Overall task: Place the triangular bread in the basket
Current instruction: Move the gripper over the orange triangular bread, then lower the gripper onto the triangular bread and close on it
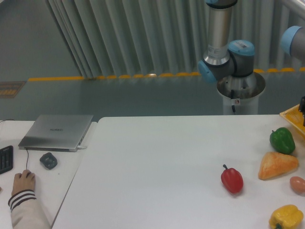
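Golden bread (278,165) lies near my counter's (167,162) right edge, below the basket (291,116) corner; pincer (302,107) barely visible, state unclear.

On the white worktop (167,162), the golden-orange wedge-shaped triangular bread (278,165) lies at three o'clock. A green bell pepper (282,140) sits just beside it toward one o'clock, a small brownish egg (298,184) toward four o'clock, a yellow bell pepper (286,217) near five, a red bell pepper (232,180) apart toward eight. A corner of the yellow-orange lattice basket (291,118) shows at the right edge, where a dark bit of the pincer (302,107) peeks in.
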`<state>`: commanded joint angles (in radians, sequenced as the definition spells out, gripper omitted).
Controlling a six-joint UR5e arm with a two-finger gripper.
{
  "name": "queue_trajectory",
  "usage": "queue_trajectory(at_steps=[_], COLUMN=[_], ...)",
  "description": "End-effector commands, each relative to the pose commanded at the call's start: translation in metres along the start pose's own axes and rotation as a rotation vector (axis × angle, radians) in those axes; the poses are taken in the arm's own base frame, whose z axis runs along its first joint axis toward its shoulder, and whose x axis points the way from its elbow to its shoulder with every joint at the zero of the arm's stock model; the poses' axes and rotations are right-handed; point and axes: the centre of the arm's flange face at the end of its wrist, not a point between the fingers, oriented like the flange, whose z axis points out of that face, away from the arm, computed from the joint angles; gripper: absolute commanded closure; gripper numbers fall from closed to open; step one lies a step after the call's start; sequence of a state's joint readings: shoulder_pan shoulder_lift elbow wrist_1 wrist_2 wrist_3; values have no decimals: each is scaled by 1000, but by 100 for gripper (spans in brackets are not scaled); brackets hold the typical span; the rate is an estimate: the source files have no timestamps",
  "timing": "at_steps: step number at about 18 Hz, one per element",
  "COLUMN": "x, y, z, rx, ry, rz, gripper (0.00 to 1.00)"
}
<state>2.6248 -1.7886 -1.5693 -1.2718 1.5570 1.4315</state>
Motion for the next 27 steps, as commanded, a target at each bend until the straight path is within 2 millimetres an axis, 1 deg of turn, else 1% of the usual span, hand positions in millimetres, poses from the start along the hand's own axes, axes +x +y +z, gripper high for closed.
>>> queue_trajectory(at_steps=[2, 3, 4, 6, 7, 8, 10, 11, 15, 19, 21, 26, 27], x=[1, 3, 7, 10, 17, 21, 23, 29, 45, 47, 55, 53, 54], y=[-9, -17, -31, -40, -55, -64, -71, -76, -74, -75, -80, -81, -85], z=[5, 9, 13, 32, 42, 48, 67, 74, 93, 98, 107, 120, 122], rx=[-1, -1, -3, -53, -95, -128, -151, -155, -167, -175, -194, -210, -211], ry=[3, 9, 14, 36, 42, 45, 72, 87, 132, 141, 154, 168, 170], rz=[-26, -34, -28, -21, 14, 34, 50, 62, 74, 77, 95, 97, 104], gripper=[0, 0, 0, 0, 0, 0, 0, 0, 0, 0, 0, 0, 0])
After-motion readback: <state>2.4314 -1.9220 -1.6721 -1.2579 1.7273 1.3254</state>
